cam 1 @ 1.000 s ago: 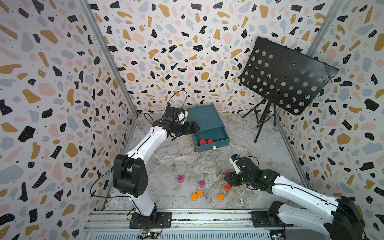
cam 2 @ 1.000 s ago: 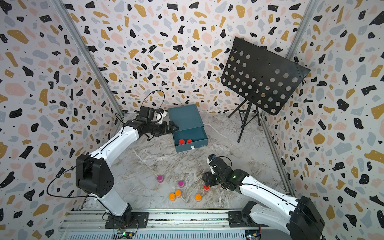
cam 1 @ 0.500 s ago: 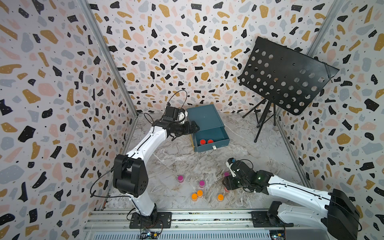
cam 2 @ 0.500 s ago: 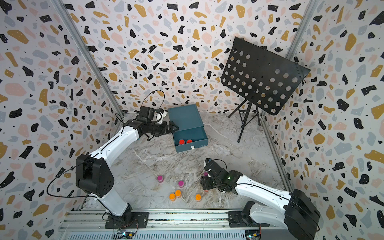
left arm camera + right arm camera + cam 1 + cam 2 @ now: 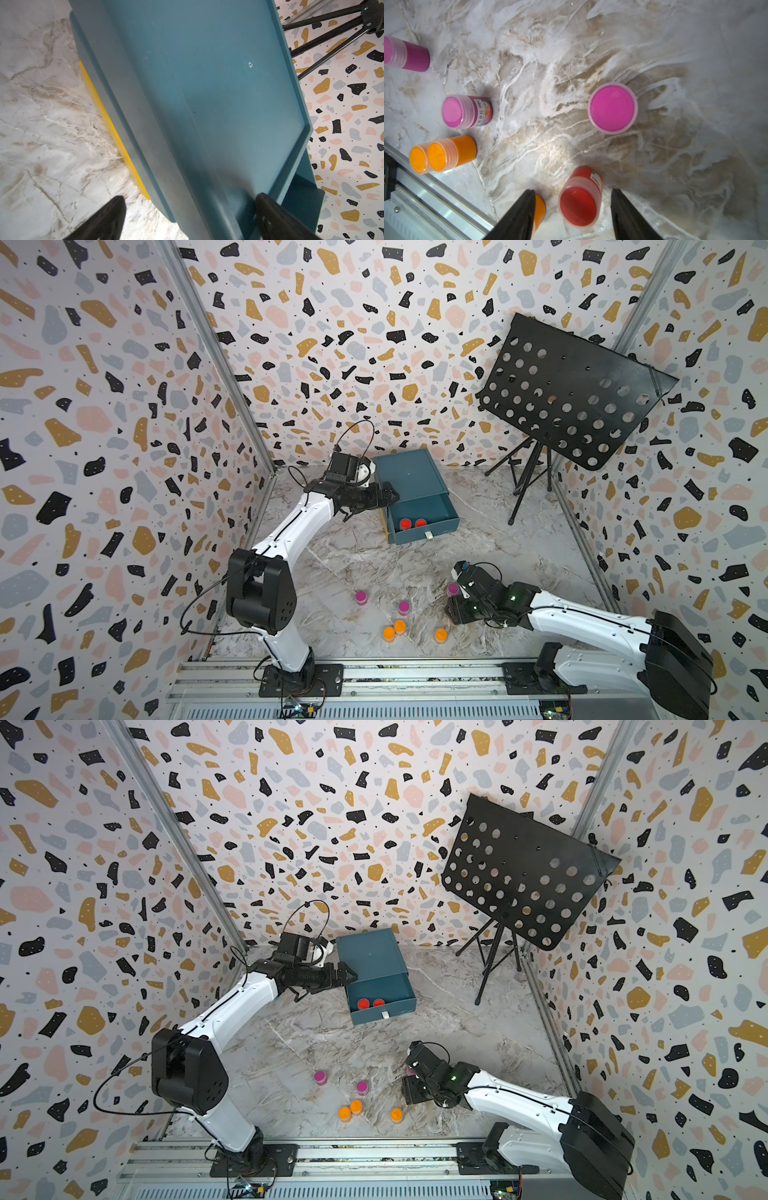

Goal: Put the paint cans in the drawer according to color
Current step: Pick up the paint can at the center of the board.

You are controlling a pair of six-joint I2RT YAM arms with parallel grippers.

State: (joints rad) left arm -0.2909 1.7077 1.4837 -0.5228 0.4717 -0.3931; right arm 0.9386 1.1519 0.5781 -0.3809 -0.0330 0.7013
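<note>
Two red paint cans (image 5: 405, 524) sit in the pulled-out tray (image 5: 436, 506) of the drawer (image 5: 409, 477). My left gripper (image 5: 191, 198) is spread wide at the drawer's corner — one finger (image 5: 272, 218) above the top, one above the floor (image 5: 41, 104). My right gripper (image 5: 572, 192) is spread too, around a third red can (image 5: 578, 204) on the floor, not squeezing it. Three purple cans (image 5: 612, 108) and three orange cans (image 5: 446, 153) stand close by.
</note>
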